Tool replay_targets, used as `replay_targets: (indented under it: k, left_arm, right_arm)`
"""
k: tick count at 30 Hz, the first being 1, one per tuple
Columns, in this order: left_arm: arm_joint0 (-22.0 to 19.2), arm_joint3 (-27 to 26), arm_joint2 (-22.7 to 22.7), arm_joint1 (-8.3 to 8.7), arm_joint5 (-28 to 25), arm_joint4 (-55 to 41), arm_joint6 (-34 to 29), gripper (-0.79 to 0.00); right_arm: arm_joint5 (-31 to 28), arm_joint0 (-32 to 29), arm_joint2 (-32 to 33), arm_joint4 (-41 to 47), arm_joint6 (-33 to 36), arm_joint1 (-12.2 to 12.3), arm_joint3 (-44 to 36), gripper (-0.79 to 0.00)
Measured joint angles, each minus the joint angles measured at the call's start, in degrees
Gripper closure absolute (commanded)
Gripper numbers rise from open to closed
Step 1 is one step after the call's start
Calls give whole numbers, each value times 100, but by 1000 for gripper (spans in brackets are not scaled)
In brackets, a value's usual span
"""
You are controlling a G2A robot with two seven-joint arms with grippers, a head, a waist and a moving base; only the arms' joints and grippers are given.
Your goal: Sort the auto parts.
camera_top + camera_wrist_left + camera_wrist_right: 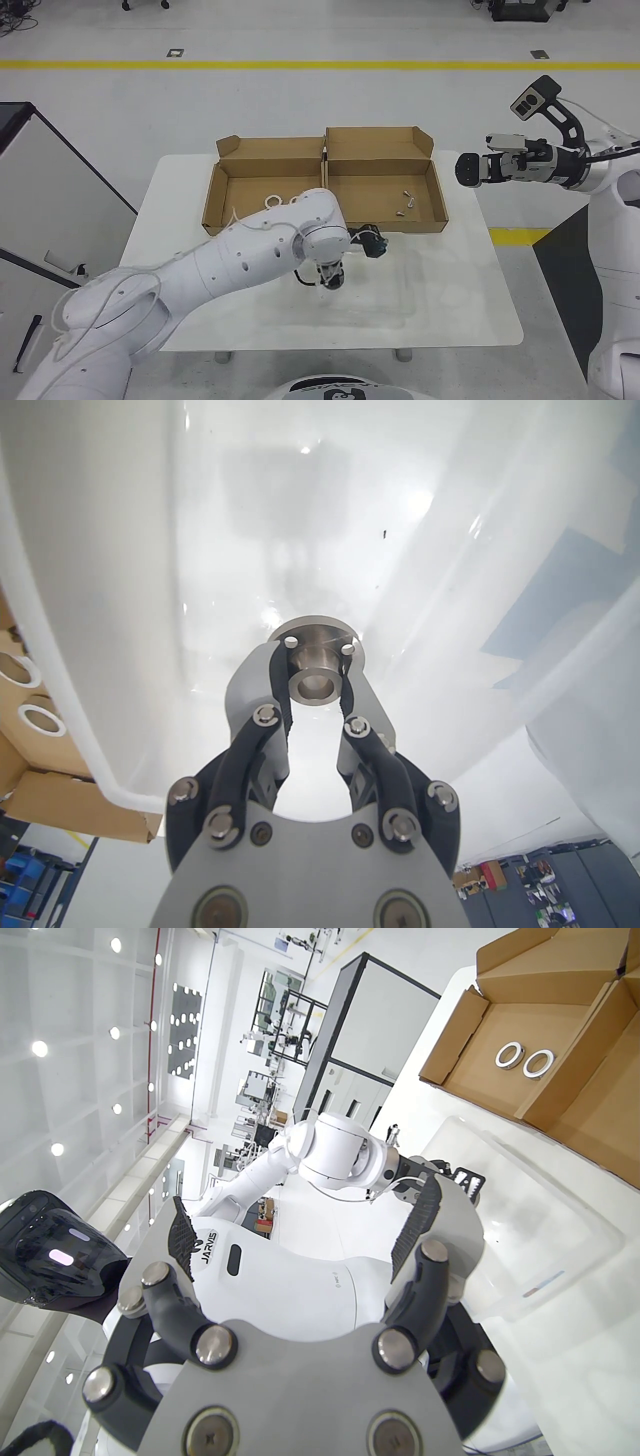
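Note:
A metal flanged bushing [316, 660] stands low in a clear plastic bin [125, 610], its flange close to the bin floor. My left gripper [315, 682] is shut on the bushing's hub, one black pad on each side. From above, the left gripper [332, 277] sits at the table's middle, in front of the boxes. My right gripper [462, 169] hangs open beyond the table's right edge, level with the boxes. Nothing lies between the right gripper's [300, 1233] fingers.
Two open cardboard boxes stand side by side at the back of the table [450, 300]. The left box [250, 215] holds two white rings [509, 1055]. The right box [435, 205] holds small metal parts [405, 200]. A light grey cabinet [50, 190] stands left of the table.

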Motion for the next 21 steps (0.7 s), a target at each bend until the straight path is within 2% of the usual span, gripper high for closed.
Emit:
replay_targets:
  k: [7,12,21]
  left_arm:
    - [-430,-536,49,129,137,-248,0,0]
    - [-794,-667,106,118,354,-458,0,0]
    - [-784,-659,103,117,359,-451,5,0]
  right_arm:
    - [0,0,0,0,0,0,0,-785]
    - [0,0,0,0,0,0,0,-785]
    - [0,0,0,0,0,0,0,-785]
